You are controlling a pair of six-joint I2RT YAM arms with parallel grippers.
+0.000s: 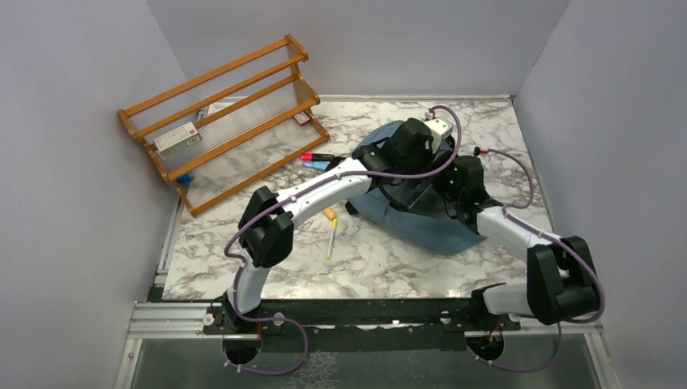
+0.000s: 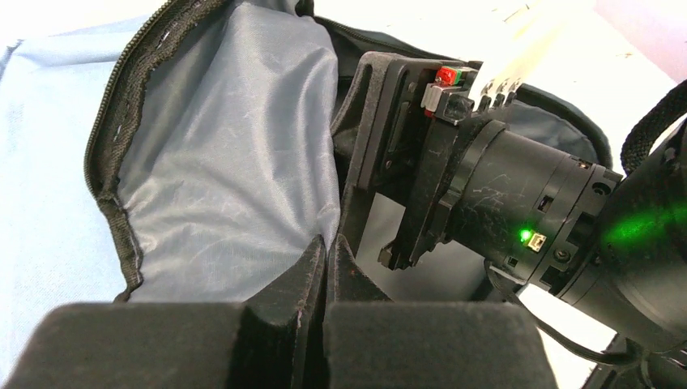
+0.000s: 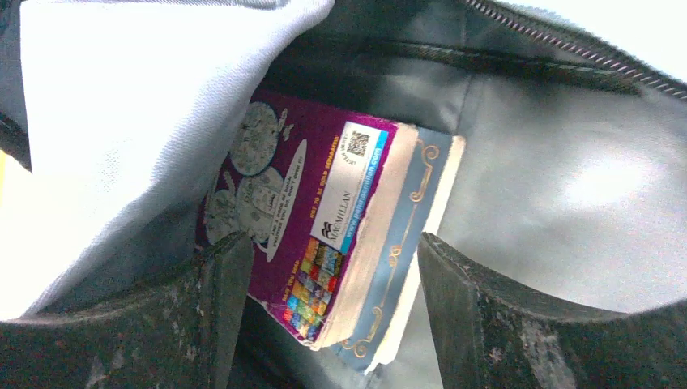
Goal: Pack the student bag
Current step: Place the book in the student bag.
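Note:
The dusty-blue student bag [image 1: 421, 223] lies on the marble table right of centre. My left gripper [image 2: 332, 247] is shut on the edge of the bag's grey lining [image 2: 235, 162], holding the zipped mouth open. My right gripper [image 3: 324, 259] is open inside the bag, its fingers either side of a purple paperback [image 3: 300, 219] and a blue book with gold trim [image 3: 405, 251] that rest in the bag, without touching them. The right arm's wrist [image 2: 518, 203] shows in the left wrist view, reaching into the opening. Both grippers show at the bag's mouth in the top view.
A wooden tiered rack [image 1: 223, 121] stands at the back left with a small white box [image 1: 176, 138] on it. A red marker [image 1: 312, 156], a yellow pencil [image 1: 332, 239] and an orange item [image 1: 330, 214] lie on the table left of the bag.

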